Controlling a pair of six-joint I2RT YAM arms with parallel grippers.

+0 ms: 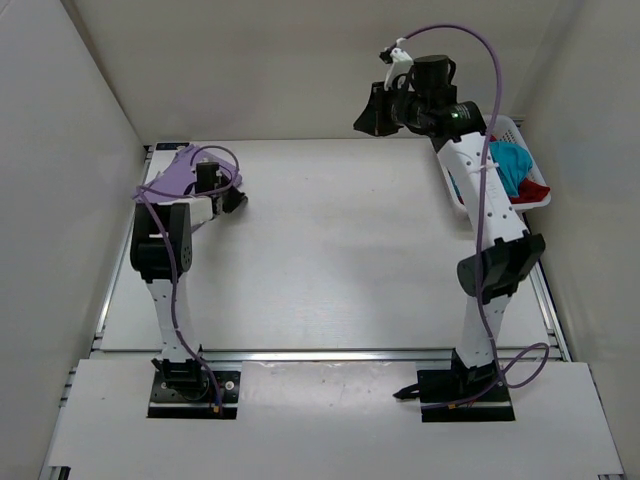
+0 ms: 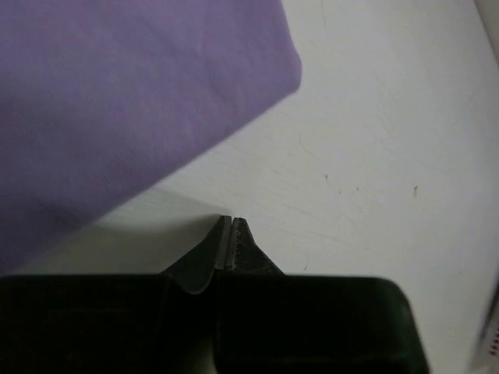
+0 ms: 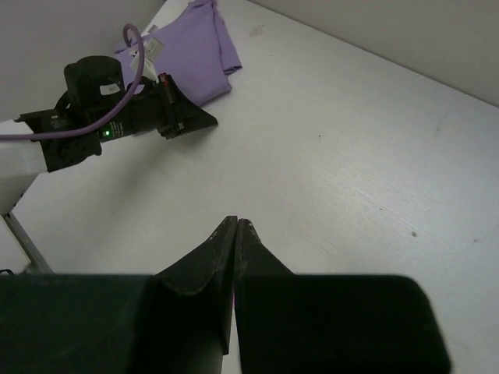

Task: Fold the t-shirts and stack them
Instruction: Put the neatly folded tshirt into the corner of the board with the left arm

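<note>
Left claw [image 2: 231,222] is closed, its two dark fingertips pressed flat together with nothing between them. Ahead of it and to its left lies the soft lavender purple cloth t-shirt [image 2: 117,93], a smooth, mostly flat sheet with a rounded folded corner. The edge of the shirt comes near the tips without touching them. Under and to the right of this claw is the bare white surface [image 2: 374,117], faintly scratched and speckled. Whether the tips rest on the surface or hang just over it cannot be told.

Right claw [image 3: 236,224] is also shut tight and empty, held up high over the far part of the surface. From there the lavender shirt lies well away, across the surface by the left arm. Behind this claw, beside the right arm's upper link, sits the white lattice plastic basket [image 1: 515,128]. A crumpled teal blue cloth t-shirt [image 1: 512,165] lies bunched in it on top. Some deep red cloth t-shirt [image 1: 527,189] shows beneath and at its near side.
</note>
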